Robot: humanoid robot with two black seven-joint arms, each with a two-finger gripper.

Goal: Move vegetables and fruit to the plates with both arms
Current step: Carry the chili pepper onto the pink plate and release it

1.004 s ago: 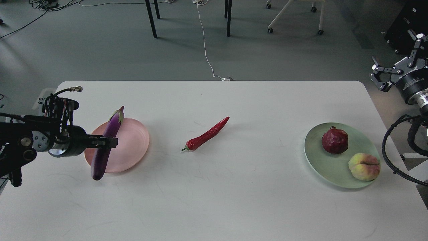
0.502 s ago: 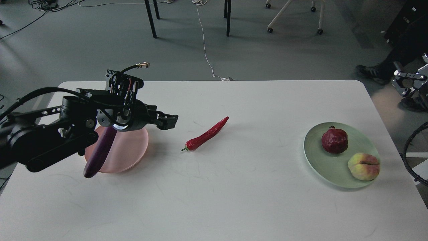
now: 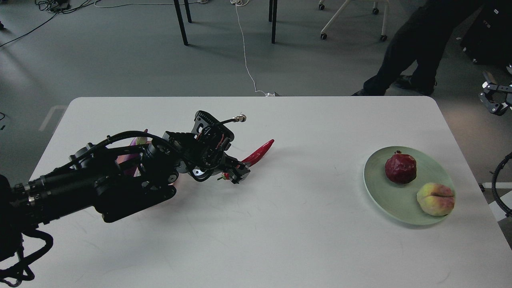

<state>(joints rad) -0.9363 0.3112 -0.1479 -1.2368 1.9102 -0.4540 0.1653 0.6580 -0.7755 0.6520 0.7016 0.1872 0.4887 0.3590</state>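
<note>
My left gripper [image 3: 237, 173] is stretched over the table's middle and sits low on the stem end of the red chili pepper [image 3: 259, 150], hiding its lower half. The fingers are dark and cannot be told apart. The purple eggplant [image 3: 139, 141] shows only its pale cap and bits of its purple body behind my left arm, which hides the pink plate almost fully. The pomegranate [image 3: 401, 169] and the peach [image 3: 435, 199] lie on the mint green plate [image 3: 378, 188] at the right. My right gripper [image 3: 495, 98] hangs open and empty beyond the table's right edge.
A person's dark legs [image 3: 420, 44] stand just behind the table's far right corner. Chair and table legs and a white cable [image 3: 246, 60] are on the floor beyond. The table's [image 3: 304, 224] rounded far corners and its right edge are in view.
My left arm let go of the eggplant over the pink plate, then swung right and down onto the chili. The right gripper drew back to the right. A person walked in behind the table.
</note>
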